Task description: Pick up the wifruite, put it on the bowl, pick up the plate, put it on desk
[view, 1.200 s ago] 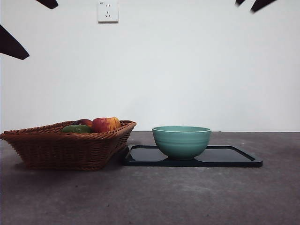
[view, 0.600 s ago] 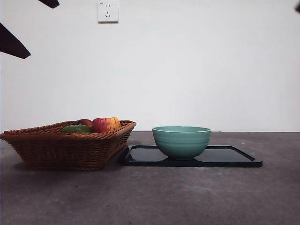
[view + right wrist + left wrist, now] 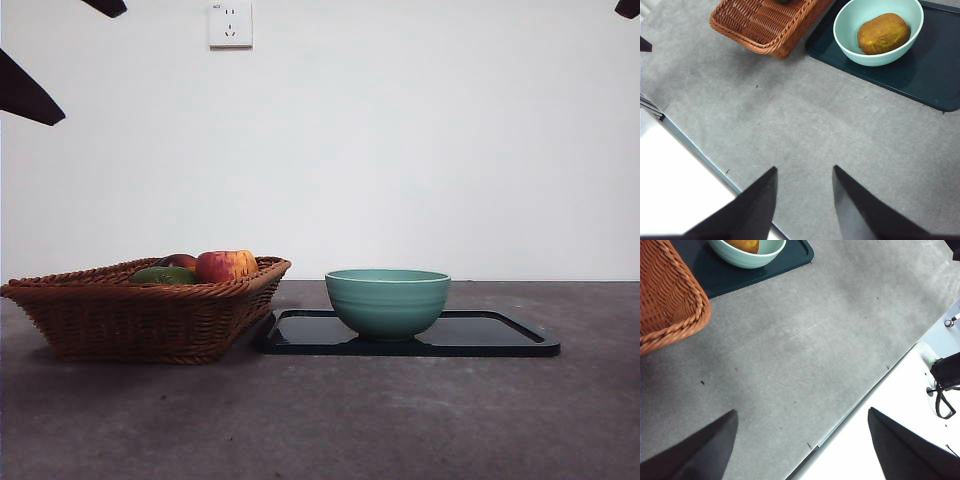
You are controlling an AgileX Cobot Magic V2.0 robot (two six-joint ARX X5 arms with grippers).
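The matte grey-brown worktop [image 3: 400,420] runs to a plain white wall with a socket [image 3: 230,24] at 11 o'clock; no writing is legible. The bowl [image 3: 387,300] sits on a black tray [image 3: 500,335], holding a brownish-yellow fruit [image 3: 883,33], hidden in the front view. Basket [image 3: 140,315] at 9 o'clock. Left gripper [image 3: 800,440] spread wide, right gripper [image 3: 804,200] narrower but apart, both empty above bare worktop.
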